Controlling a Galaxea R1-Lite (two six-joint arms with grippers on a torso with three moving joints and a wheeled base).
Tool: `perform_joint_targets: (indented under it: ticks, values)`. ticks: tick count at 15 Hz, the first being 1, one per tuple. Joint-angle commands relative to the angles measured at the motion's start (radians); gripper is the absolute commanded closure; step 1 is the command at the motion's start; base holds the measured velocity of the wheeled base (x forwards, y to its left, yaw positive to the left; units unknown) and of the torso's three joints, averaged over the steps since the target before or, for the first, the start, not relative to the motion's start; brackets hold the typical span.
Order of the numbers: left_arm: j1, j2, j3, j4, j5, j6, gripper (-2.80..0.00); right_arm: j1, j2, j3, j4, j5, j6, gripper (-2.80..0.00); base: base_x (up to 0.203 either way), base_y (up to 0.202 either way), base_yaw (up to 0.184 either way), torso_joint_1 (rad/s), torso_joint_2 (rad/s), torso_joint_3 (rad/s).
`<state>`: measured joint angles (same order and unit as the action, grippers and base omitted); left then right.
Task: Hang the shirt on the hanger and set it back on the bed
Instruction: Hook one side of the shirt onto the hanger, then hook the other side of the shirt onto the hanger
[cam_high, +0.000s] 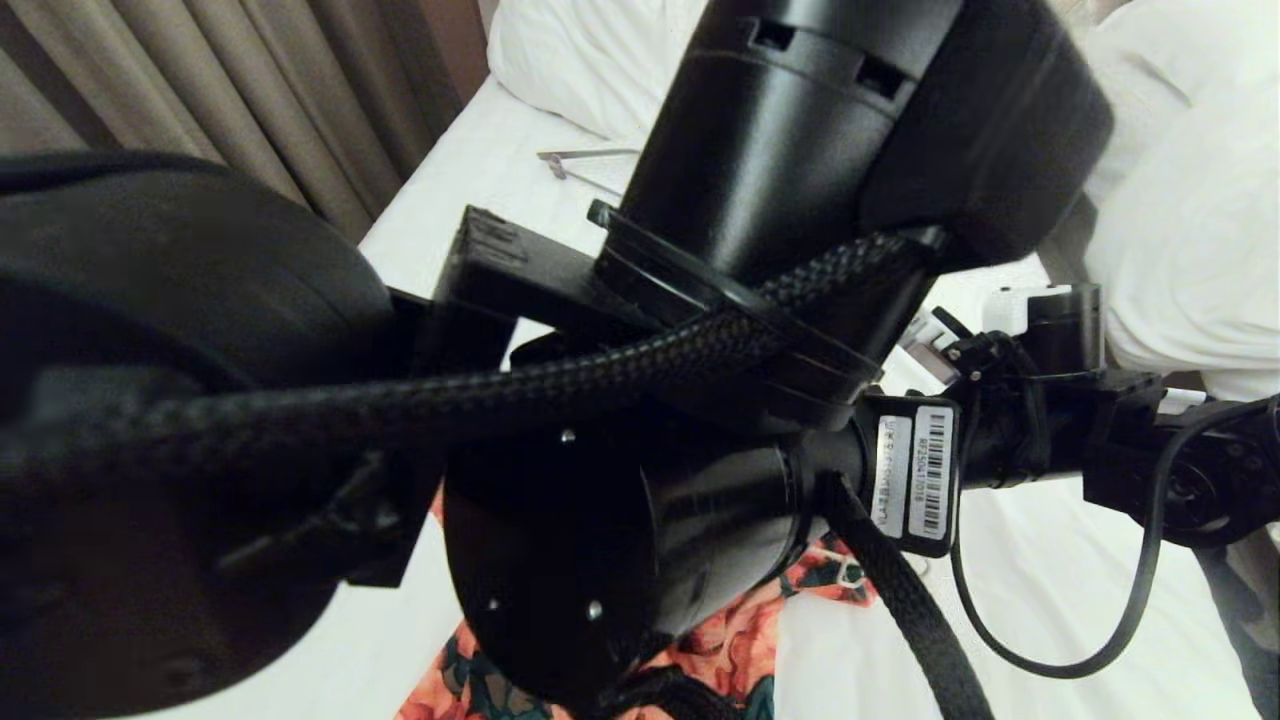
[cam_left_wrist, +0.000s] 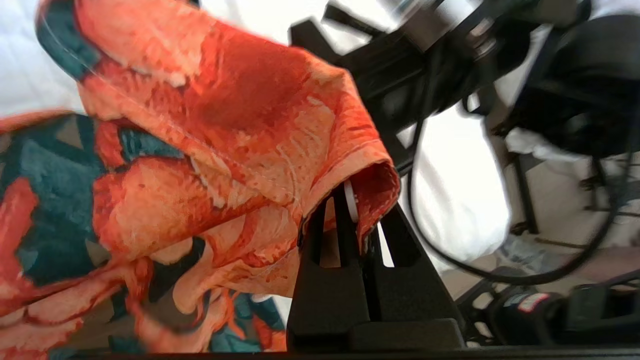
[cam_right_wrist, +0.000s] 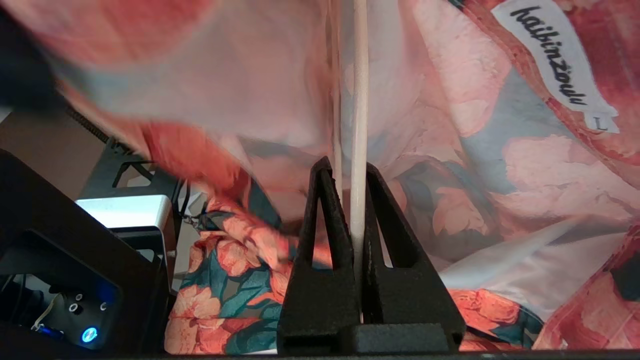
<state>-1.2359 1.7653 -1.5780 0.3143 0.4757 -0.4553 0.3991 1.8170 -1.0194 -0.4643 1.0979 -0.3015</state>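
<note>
The shirt (cam_left_wrist: 225, 125), coral flowers on dark green, is lifted, and my left gripper (cam_left_wrist: 356, 197) is shut on a folded edge of it. A small white piece shows under that fold between the fingers; I cannot tell what it is. My right gripper (cam_right_wrist: 350, 172) is shut on the hanger (cam_right_wrist: 359, 100), a thin cream rod that runs up inside the shirt (cam_right_wrist: 500, 175) beside its white neck label (cam_right_wrist: 560, 65). In the head view my arms hide both grippers, and only a strip of shirt (cam_high: 740, 640) shows over the bed (cam_high: 1050, 580).
A big white pillow (cam_high: 590, 60) lies at the bed's head, with a thicker hanger with a grey bar (cam_high: 585, 160) in front of it. A rumpled white duvet (cam_high: 1200, 200) is on the right. Brown curtains (cam_high: 250, 90) hang to the left.
</note>
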Motion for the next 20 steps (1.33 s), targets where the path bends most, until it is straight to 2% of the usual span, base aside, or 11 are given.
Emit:
perform_joint_targets:
  ticks: [1,3,7,11,14,16,18,20]
  values:
    - [-0.005,-0.001,0.059,-0.017,0.019,-0.003,-2.80,0.003,-0.002,-0.001,-0.004,0.007,-0.002,0.00,0.000,0.000,0.000,0.000,0.00,0.000]
    - [-0.016,-0.003,0.078,-0.070,0.029,0.001,-2.80,0.003,-0.004,-0.002,-0.004,0.007,-0.002,0.00,0.000,0.000,0.000,0.000,0.00,0.000]
    - [-0.030,-0.012,0.109,-0.066,0.030,0.016,-2.80,0.003,-0.008,-0.002,-0.004,0.007,-0.002,0.00,0.000,0.000,0.000,0.000,0.00,0.000]
    - [-0.037,-0.096,0.321,-0.065,0.032,0.028,-2.80,0.003,-0.016,-0.007,-0.004,0.007,-0.002,0.00,0.000,0.000,0.000,0.000,0.00,0.000]
    - [-0.040,-0.223,0.463,-0.068,0.032,0.063,-2.80,0.007,-0.016,-0.025,-0.007,0.008,-0.002,0.00,0.000,0.000,0.000,0.000,0.00,0.000]
    - [-0.038,-0.315,0.534,-0.070,0.040,0.076,-2.80,0.021,-0.006,-0.016,-0.095,0.008,0.000,0.00,0.000,0.000,0.000,0.000,0.00,0.000]
    - [-0.020,-0.416,0.576,-0.069,0.071,0.080,-2.80,0.064,0.012,-0.004,-0.195,0.009,0.068,0.00,0.000,0.000,0.000,0.000,0.00,0.000]
    - [0.034,-0.497,0.585,-0.068,0.086,0.082,-2.80,0.098,0.012,-0.001,-0.278,0.008,0.145,0.00,0.000,0.000,0.000,0.000,0.00,0.000]
